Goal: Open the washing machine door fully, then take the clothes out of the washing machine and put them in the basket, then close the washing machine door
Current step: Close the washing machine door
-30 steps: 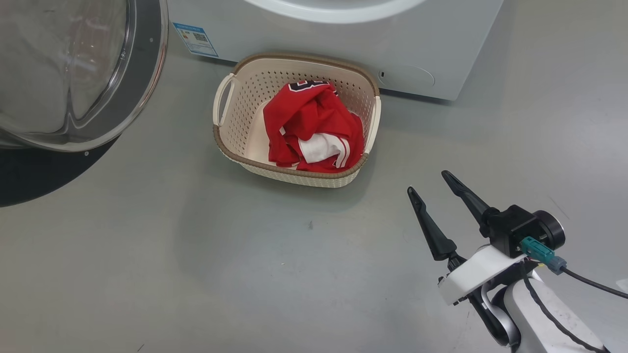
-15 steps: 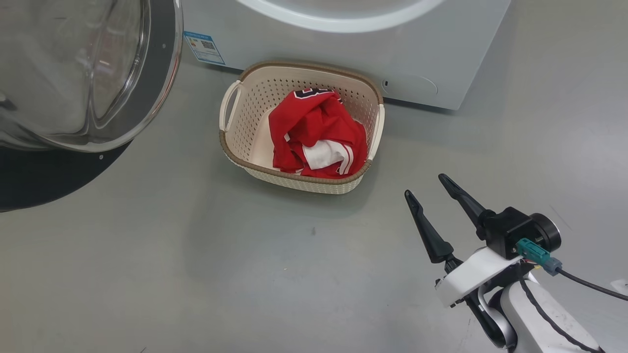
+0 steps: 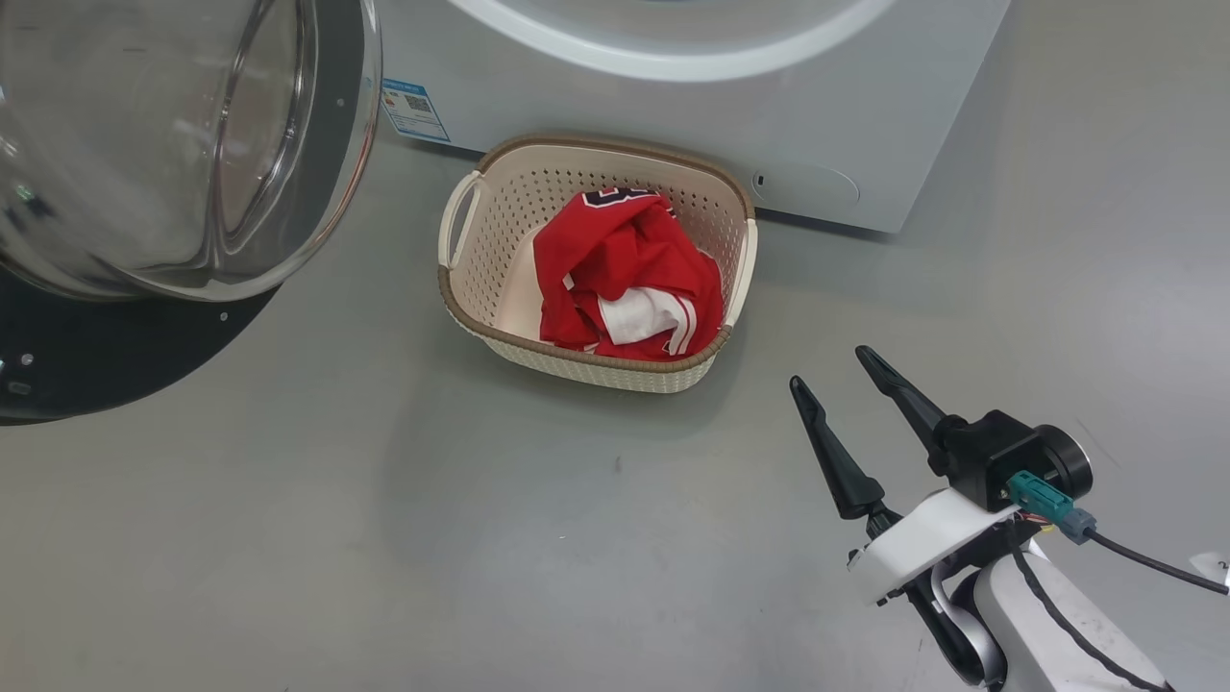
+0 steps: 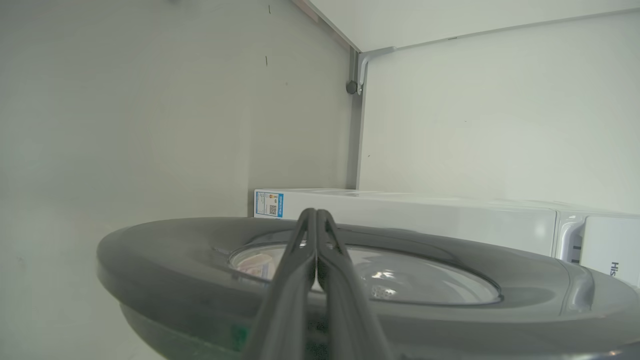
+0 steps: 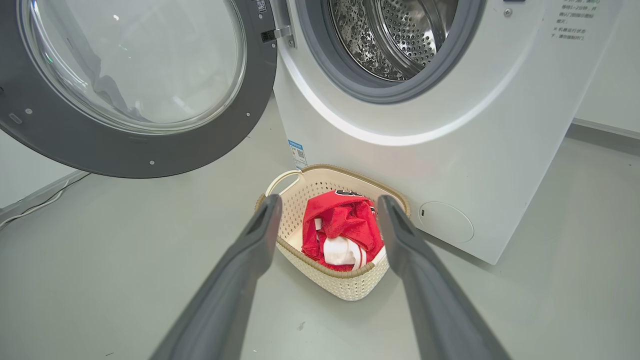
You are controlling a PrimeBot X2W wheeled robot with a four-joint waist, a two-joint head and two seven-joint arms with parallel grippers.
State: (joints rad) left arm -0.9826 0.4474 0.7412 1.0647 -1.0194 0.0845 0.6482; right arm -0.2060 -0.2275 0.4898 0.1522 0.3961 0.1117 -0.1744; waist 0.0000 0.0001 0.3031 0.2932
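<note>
**Clothes in the basket, door swung open**

The right end effector (image 3: 828,367) is open. Its 2 dark fingers are spread wide with nothing between them, and it hovers above the grey floor (image 3: 384,538). Ahead of it and a little to its left, the basket (image 3: 586,360) sits on the floor, near the foot of the washing machine (image 3: 865,106) and well apart from the fingertips. The red and white clothes (image 3: 625,259) lie crumpled inside the basket, heaped toward the side nearer this end effector.

Beyond the basket and above it, the machine's round mouth stands uncovered, with the dimpled steel drum (image 5: 395,35) showing through. A small blue label (image 3: 415,109) is stuck low on the machine's front, just past the basket's far left corner. The door (image 5: 75,145) hangs swung out, far to the left of the right end effector.

The left end effector (image 4: 316,214) is closed, its 2 fingers pressed together tip to tip with nothing seen between them. It lies close over the door's dark outer face. Whether it touches that face cannot be told.
</note>
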